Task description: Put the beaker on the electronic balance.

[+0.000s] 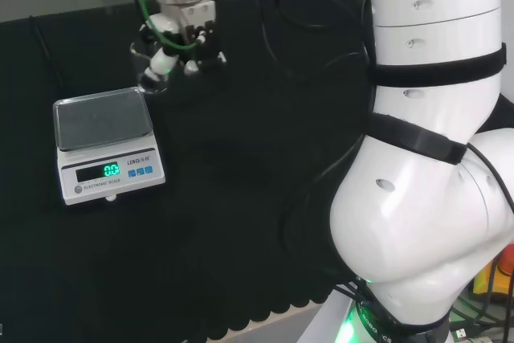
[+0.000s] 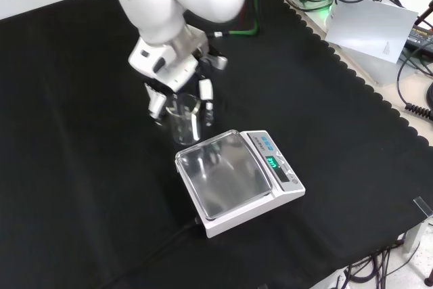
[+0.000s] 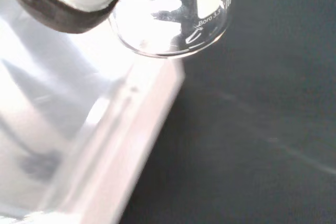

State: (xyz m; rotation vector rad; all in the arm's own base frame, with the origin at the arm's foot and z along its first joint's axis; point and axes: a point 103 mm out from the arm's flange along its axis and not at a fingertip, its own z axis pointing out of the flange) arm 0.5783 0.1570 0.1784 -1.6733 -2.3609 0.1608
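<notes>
While my hand [image 2: 177,65] hangs over the far left part of the worktop [image 2: 81,167] in the front view, my fingers [image 2: 206,91] are curled down round 1 clear beaker [image 2: 184,118], so I have it pinched by its upper wall. Whether its base touches the black cloth or rides just above it, I cannot tell. It looks empty, and it stands upright.

Moving right in that view, the electronic balance [image 2: 233,179] sits just beside the beaker, its steel pan bare and its display lit green. In the wrist view the beaker's base [image 3: 170,17] sits right at the pan's edge [image 3: 131,129], not yet over it.

My judgement is that I am at the carry step: the grasp is made and the placing is not yet done. Next I need to lift enough for the base to clear the pan's rim, travel sideways until the beaker is over the middle of the pan, lower it level, then straighten my fingers. A tilted set-down could tip the glass.
</notes>
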